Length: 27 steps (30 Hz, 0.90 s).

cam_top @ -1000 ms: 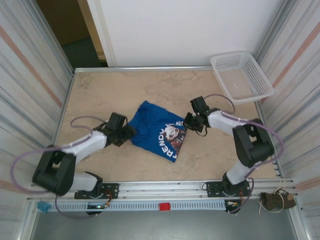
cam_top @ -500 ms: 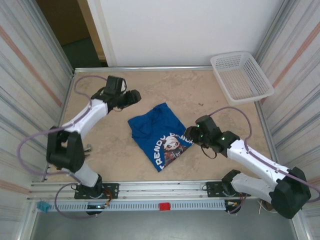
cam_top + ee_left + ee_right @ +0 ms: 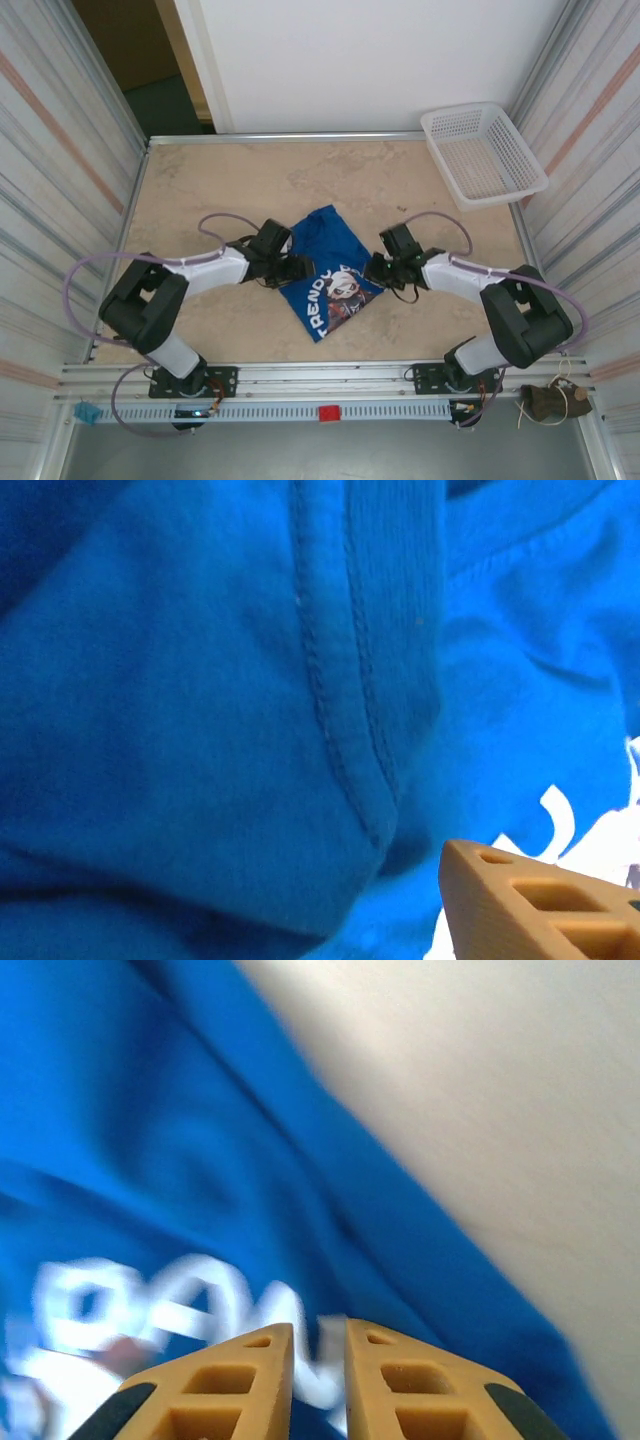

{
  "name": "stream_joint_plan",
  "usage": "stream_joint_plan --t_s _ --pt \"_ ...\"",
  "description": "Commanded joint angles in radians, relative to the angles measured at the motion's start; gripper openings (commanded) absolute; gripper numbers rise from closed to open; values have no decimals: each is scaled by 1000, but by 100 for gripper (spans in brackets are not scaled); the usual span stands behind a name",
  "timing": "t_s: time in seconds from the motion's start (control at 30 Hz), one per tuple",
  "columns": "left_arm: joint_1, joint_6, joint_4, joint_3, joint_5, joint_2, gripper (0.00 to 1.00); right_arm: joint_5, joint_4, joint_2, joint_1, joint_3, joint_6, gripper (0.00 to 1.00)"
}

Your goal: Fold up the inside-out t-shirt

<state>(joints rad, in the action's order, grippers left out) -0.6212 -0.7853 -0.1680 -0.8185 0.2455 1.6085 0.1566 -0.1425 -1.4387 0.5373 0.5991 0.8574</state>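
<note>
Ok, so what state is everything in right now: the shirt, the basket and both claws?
Shirt: lying folded and fairly flat, print facing up.
Basket: upright, empty, at the far right corner.
Left claw: at the shirt's left edge, grip unclear.
Right claw: almost shut, at the shirt's right edge.

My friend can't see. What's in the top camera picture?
A folded, fairly flat blue t-shirt, print up, lies in the middle of a tan table. The left gripper is at its left edge and the right gripper at its right edge; a white basket sits in the far right corner.
</note>
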Motion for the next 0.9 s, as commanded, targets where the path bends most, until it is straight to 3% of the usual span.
stream_joint_plan --t_s 0.0,0.13,0.2,0.27,0.33,0.47,0.57,0.7,0.87 --pt "39 98 12 -91 -30 71 63 -98 -7 99 52 -133 137 14" --pt "102 213 -70 -213 -3 114 62 -245 -119 290 200 -200 301 15" --pt "142 259 -127 -273 57 85 62 -279 -189 381 223 -174 325 17" --pt "167 292 -166 -311 85 31 63 -286 -258 440 174 -100 224 20" --pt "185 336 -219 -355 84 -8 64 -237 -297 445 62 -3 86 26" --pt "199 431 -364 -474 65 30 65 -37 -300 288 -205 216 -181 50" --pt "199 439 -377 -490 66 84 64 89 -302 88 -297 383 -318 61" --pt "206 428 -329 -482 59 151 64 176 -302 -167 -316 555 -392 62" --pt "232 427 -291 -501 76 215 64 225 -240 -325 -313 604 -369 60"
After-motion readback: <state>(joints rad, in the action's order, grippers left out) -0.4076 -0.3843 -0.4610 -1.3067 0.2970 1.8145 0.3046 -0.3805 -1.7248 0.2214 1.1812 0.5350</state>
